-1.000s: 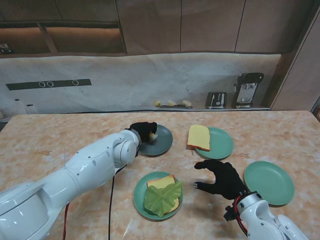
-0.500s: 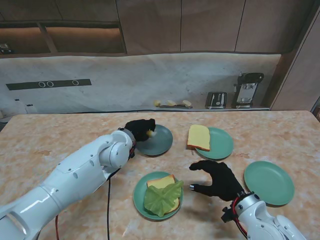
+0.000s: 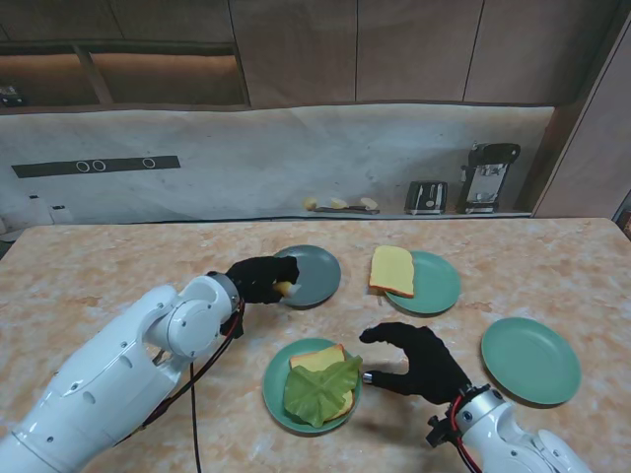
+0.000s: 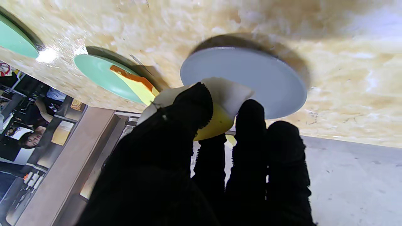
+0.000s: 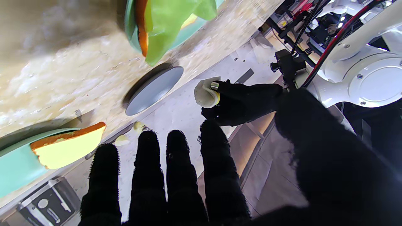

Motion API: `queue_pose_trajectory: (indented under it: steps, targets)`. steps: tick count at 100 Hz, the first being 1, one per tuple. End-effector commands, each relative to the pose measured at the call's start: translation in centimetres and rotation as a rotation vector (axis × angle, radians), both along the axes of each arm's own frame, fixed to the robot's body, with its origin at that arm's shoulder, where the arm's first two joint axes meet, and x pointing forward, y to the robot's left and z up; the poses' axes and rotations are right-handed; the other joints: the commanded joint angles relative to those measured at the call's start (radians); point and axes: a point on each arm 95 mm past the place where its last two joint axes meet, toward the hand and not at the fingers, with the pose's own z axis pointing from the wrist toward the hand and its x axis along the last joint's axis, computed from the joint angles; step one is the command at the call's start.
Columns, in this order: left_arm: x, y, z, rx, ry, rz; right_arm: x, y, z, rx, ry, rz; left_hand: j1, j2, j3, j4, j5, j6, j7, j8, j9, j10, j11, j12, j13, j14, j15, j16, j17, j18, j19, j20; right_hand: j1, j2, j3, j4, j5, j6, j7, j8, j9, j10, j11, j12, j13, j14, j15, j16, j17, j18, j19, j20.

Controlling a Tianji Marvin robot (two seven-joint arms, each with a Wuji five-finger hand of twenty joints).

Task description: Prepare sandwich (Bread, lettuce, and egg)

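Note:
My left hand (image 3: 258, 278) is shut on the fried egg (image 3: 284, 289), a white and yellow piece held above the near rim of the grey plate (image 3: 311, 275). The egg (image 4: 220, 108) shows between thumb and fingers in the left wrist view, and again as the egg (image 5: 205, 92) in the right wrist view. A bread slice with a lettuce leaf (image 3: 321, 387) on it lies on the near green plate (image 3: 277, 392). A second bread slice (image 3: 392, 270) rests on another green plate (image 3: 440, 285). My right hand (image 3: 416, 360) hovers open just right of the lettuce plate.
An empty green plate (image 3: 532, 359) sits at the right. Along the back wall stand a toaster (image 3: 426, 197), a dark appliance (image 3: 487, 176) and some small yellow items (image 3: 339, 204). My left arm (image 3: 128, 365) crosses the left half of the table.
My left hand has lifted the egg off the grey plate and drawn it back toward me and to the left. My right hand has shifted a little left toward the lettuce plate.

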Motion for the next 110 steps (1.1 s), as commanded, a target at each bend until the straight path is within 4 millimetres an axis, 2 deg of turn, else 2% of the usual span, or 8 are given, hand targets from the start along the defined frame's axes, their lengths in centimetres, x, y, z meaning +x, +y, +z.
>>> queue_pose_trajectory:
  steps: [1,21,57,87,110]
  targets:
    - [-0.8,0.5,-0.5,0.018,0.016,-0.015,-0.6,0.7,-0.4,0.004,0.020,0.030,0.056,-0.007,0.045,0.037,0.015,0.001,0.016,-0.005,0.038,0.002,0.010,0.019,0.029,0.022,0.005,0.015,-0.001,0.007,0.027,-0.004,-0.035,-0.005,-0.006,0.024,0.004,-0.012,0.008,0.002,0.023,-0.024,0.004,0.010,-0.009,-0.026,0.001,0.023,-0.002,-0.016,-0.017,0.004]
    - [-3.0,1.2,0.0,0.024,0.038,-0.056,-0.8,1.0,-0.5,0.016,0.026,0.046,0.055,-0.008,0.045,0.037,0.018,0.001,0.009,-0.007,0.040,0.003,0.007,0.020,0.029,0.022,0.004,0.017,0.000,0.008,0.028,-0.002,-0.035,-0.003,-0.005,0.024,0.003,-0.011,0.007,0.002,0.024,-0.024,0.002,0.010,-0.009,-0.026,-0.001,0.022,-0.004,-0.015,-0.023,0.004]
    - [-6.5,1.2,0.7,0.007,0.101,-0.125,-1.1,0.7,-0.5,0.016,0.028,0.040,0.056,-0.010,0.043,0.040,0.024,0.005,-0.010,-0.013,0.047,0.004,0.002,0.021,0.030,0.024,0.003,0.019,-0.002,0.007,0.027,0.001,-0.035,0.000,-0.008,0.024,0.004,-0.011,0.006,0.001,0.023,-0.025,0.001,0.010,-0.010,-0.026,-0.002,0.021,-0.007,-0.015,-0.027,0.006]
    - [-9.3,0.1,1.1,-0.031,0.148,-0.206,-1.3,0.7,-0.4,0.013,0.018,0.034,0.055,-0.013,0.042,0.041,0.026,0.005,-0.017,-0.009,0.047,0.004,-0.009,0.026,0.031,0.025,0.000,0.020,-0.002,0.008,0.026,0.004,-0.036,0.001,-0.008,0.024,0.005,-0.010,0.006,0.001,0.024,-0.024,0.002,0.011,-0.009,-0.026,-0.001,0.021,-0.007,-0.014,-0.029,0.009]
    - [-10.7,-1.5,0.5,-0.036,0.160,-0.283,-1.5,0.4,-0.2,0.004,0.006,0.026,0.054,-0.015,0.042,0.043,0.027,0.005,-0.023,-0.009,0.050,0.003,-0.012,0.029,0.031,0.025,-0.001,0.021,-0.001,0.007,0.027,0.006,-0.034,0.004,-0.008,0.024,0.004,-0.011,0.006,0.001,0.024,-0.023,0.001,0.011,-0.010,-0.026,-0.001,0.021,-0.007,-0.015,-0.030,0.011]
